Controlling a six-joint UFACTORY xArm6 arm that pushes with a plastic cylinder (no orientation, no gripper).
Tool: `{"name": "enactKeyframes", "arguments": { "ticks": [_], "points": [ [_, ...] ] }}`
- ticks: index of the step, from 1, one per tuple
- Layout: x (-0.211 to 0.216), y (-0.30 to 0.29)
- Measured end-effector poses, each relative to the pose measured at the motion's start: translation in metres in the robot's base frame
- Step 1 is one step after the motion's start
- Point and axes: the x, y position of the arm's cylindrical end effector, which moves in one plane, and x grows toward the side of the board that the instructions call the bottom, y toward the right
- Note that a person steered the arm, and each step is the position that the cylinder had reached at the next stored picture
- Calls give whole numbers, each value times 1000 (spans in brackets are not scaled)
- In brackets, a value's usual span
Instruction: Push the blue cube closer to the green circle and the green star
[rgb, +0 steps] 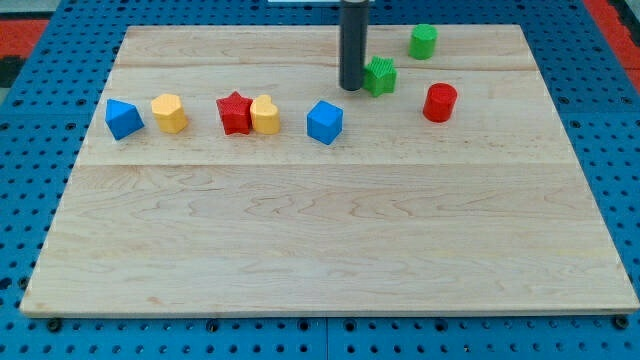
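Note:
The blue cube (324, 122) sits on the wooden board, a little above the board's middle. The green star (380, 76) lies up and to the right of it. The green circle (423, 41) stands further up and right, near the board's top edge. My tip (351, 88) is on the board just left of the green star, close to or touching it, and above and slightly right of the blue cube, apart from it.
A red cylinder (439, 102) stands right of the green star. Left of the blue cube lie a yellow heart (265, 115), a red star (234, 112), a yellow block (169, 113) and a blue triangle-like block (123, 118) in a row.

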Motion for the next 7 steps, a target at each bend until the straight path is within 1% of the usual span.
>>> {"name": "enactKeyframes", "arguments": {
  "ticks": [1,2,3,4,5,6,7],
  "points": [
    [-4,65],
    [-7,71],
    [11,0],
    [14,-27],
    [69,23],
    [115,-18],
    [57,-79]
  ]
}}
